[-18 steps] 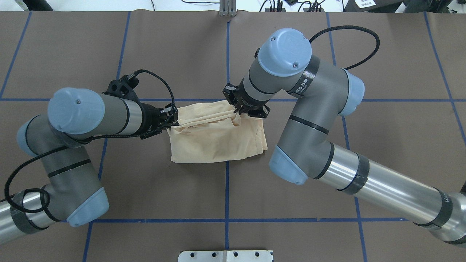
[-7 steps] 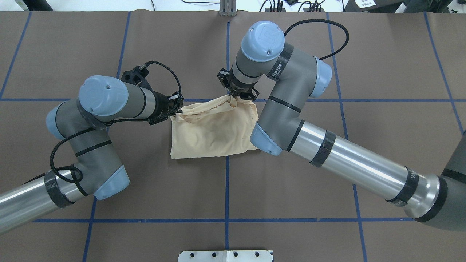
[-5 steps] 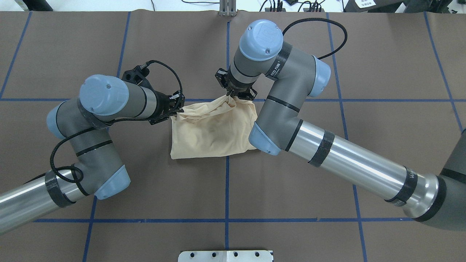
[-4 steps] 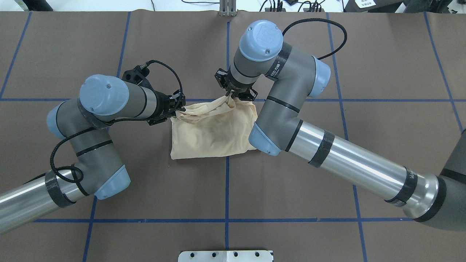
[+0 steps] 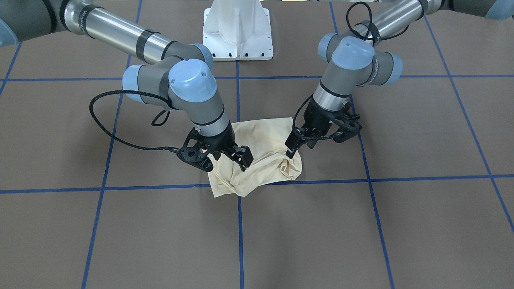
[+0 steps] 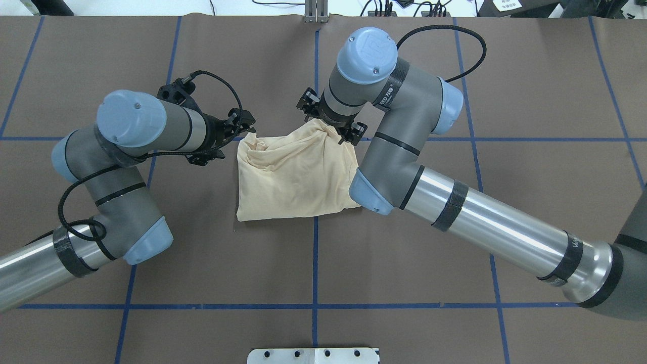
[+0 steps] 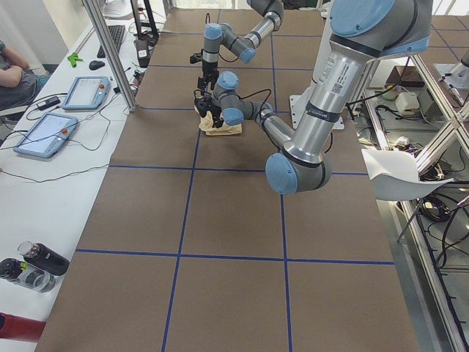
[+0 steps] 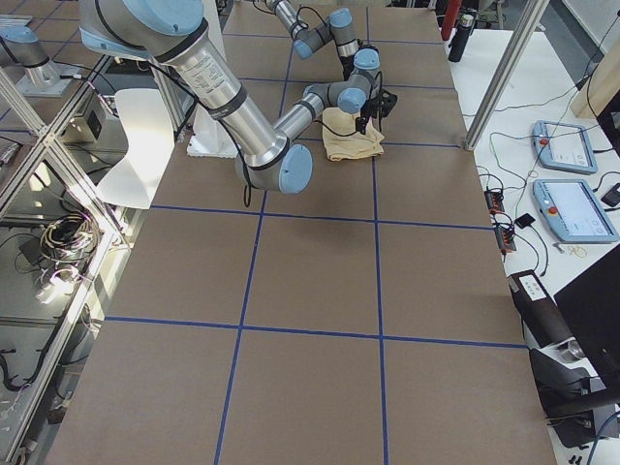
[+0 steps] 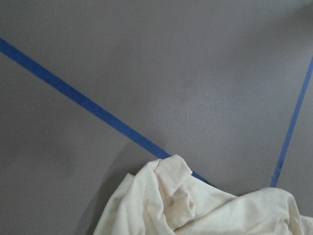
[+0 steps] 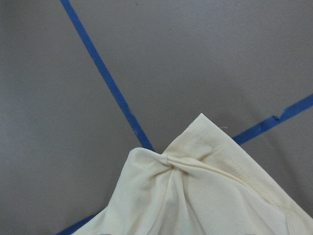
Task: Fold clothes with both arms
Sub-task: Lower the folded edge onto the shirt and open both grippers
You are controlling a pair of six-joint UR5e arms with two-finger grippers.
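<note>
Shirt [image 6: 293, 182] lying limp, light, bunching easily; upper hem corners suiting pinching. Left gripper [image 6: 243, 123] jaws gaping, empty; right gripper [image 5: 235, 158] jaws: gaping, empty.

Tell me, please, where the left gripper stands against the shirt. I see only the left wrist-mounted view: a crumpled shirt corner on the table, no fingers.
Observer: In the overhead view the left gripper is beside the shirt's far corner on the robot's left; if it touches, I cannot tell.
Operator: And the right gripper?
Observer: The front-facing view shows the right gripper over the other far corner, where the cloth is bunched.
Operator: How is the edge nearest the robot?
Observer: It lies flat and almost straight on the table.
</note>
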